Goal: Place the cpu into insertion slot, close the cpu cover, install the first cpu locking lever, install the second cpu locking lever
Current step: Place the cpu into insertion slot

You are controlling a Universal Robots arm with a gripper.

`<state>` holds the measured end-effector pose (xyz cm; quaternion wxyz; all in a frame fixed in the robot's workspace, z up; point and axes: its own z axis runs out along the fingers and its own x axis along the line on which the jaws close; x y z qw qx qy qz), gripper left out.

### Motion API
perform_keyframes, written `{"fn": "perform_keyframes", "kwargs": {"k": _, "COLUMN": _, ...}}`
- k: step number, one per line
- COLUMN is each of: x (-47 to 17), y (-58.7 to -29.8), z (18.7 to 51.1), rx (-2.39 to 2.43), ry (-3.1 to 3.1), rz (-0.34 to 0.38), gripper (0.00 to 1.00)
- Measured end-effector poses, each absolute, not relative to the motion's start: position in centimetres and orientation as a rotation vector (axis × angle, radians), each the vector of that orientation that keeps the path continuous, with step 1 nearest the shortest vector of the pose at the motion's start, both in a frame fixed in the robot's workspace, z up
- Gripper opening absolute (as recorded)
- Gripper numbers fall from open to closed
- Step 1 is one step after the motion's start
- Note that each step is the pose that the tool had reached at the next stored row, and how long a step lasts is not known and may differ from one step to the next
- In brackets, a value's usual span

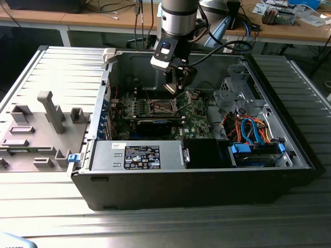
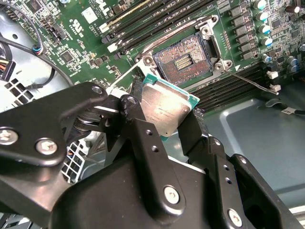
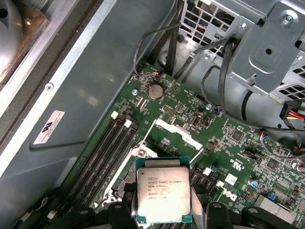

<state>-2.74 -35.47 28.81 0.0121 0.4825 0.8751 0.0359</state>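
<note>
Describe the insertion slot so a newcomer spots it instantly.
Inside the open computer case, find the green motherboard, under the gripper holding the cpu. The insertion slot is square, dark-centred and silver-rimmed, unlike the long black memory slots flanking it.

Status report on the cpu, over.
Gripper shut on cpu. Cpu short of insertion slot, not seated. Slot uncovered, empty. Locking lever beside slot, not across it.

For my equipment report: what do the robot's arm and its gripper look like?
The silver-grey cylindrical arm has a white box with a blue patch at its wrist. The black angular metal gripper carries silver screws; black cables trail from the wrist.
</note>
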Motion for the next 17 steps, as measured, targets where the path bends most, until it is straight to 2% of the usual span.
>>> {"fn": "perform_keyframes", "kwargs": {"k": 17, "x": -2.74, "y": -35.47, "z": 28.76, "rx": 1.52, "ry": 2.719, "rz": 0.112, "gripper": 0.55}}
